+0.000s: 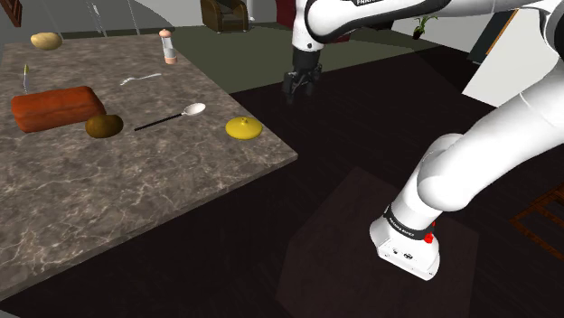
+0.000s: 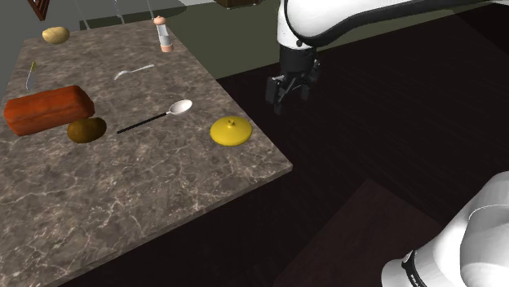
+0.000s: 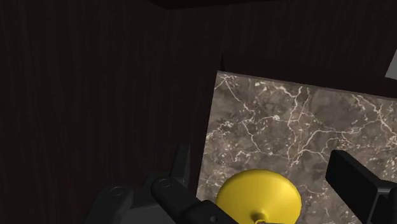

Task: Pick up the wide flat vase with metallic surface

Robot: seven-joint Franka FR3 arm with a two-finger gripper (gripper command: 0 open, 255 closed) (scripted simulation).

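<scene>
Near the edge of the grey marble bench [image 1: 136, 181] sits the wide, flat, shiny yellow vase [image 2: 230, 130]. My black claw [image 2: 287, 94] hangs beside the bench, over the dark floor [image 1: 380, 135], fingers [image 3: 180, 168] spread and holding nothing. I think I should move over the vase, come straight down, and pinch its raised middle.

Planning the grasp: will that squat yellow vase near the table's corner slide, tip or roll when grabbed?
The yellow vase looks low and wide, so it probably won't tip. Its smooth rounded dome may slip between the jaws; the small neck on top seems the surer hold. It sits near the table edge, so a sideways push could slide it off.
</scene>
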